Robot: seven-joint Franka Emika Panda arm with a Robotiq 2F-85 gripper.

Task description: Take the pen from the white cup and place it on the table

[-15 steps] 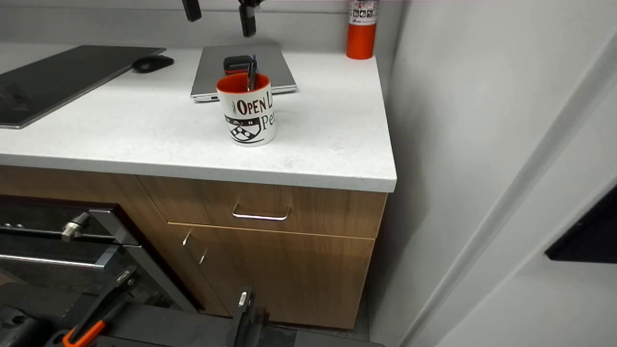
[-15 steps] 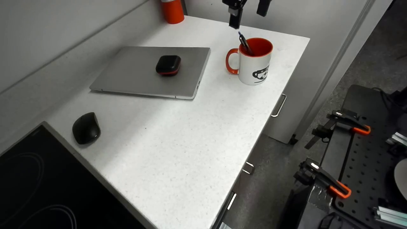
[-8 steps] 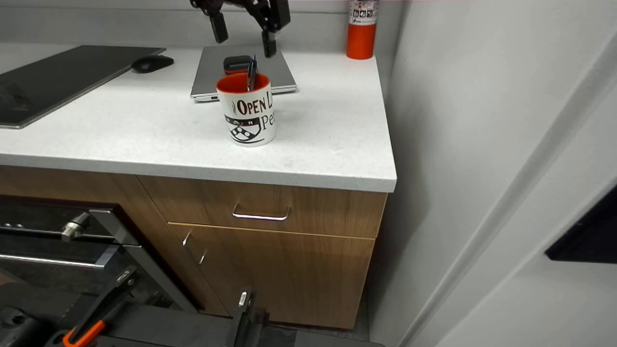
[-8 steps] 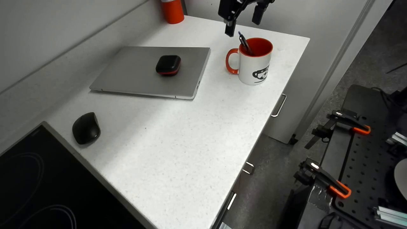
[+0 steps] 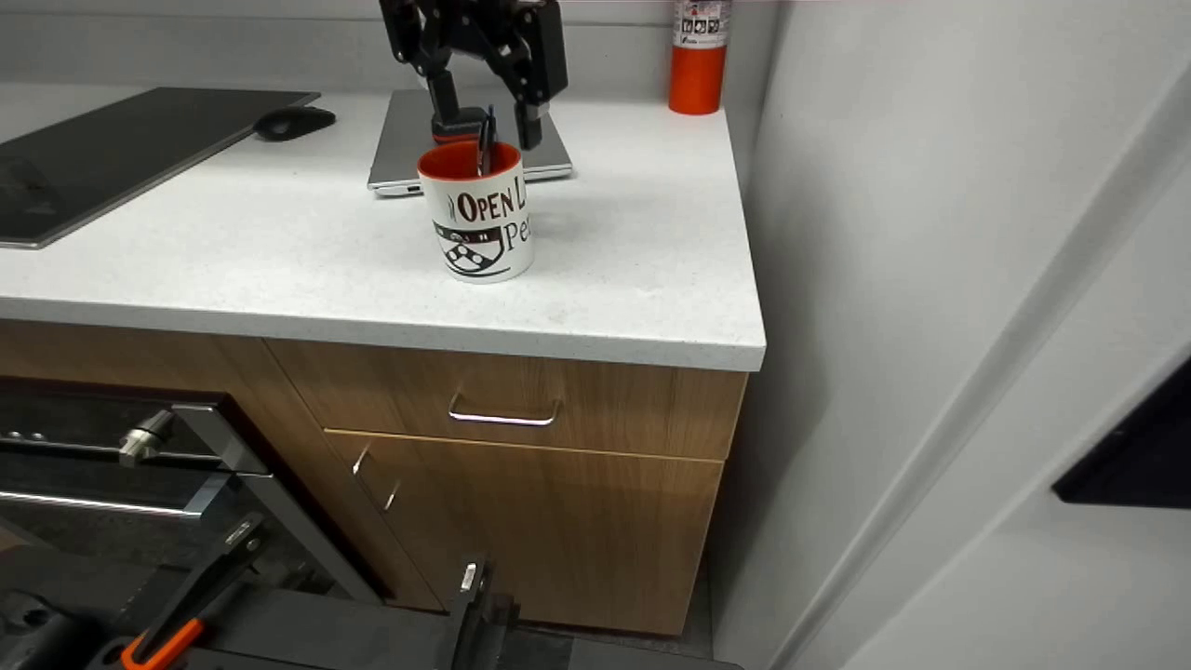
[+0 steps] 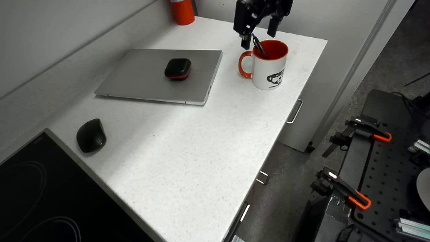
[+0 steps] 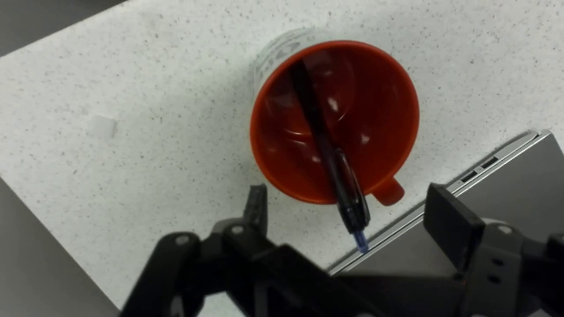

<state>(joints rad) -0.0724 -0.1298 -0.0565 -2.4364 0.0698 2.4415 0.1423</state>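
One black click pen [image 7: 328, 156] — blue button uppermost — leans inside the white mug [image 5: 479, 223], its upper end past the red rim; in the wrist view that end shows between the fingers [image 7: 454, 224] of the gripper [image 7: 352, 213], which stand wide apart; the mug is upright on the white countertop [image 5: 633, 270]; in an exterior view a closed grey laptop [image 5: 402, 149] bearing a black-and-red case [image 5: 458, 135] lies beyond the mug, a computer mouse [image 5: 294, 123] beside the cooktop [image 5: 140, 158] at far left, a red canister [image 5: 698, 79] at the back of the countertop.
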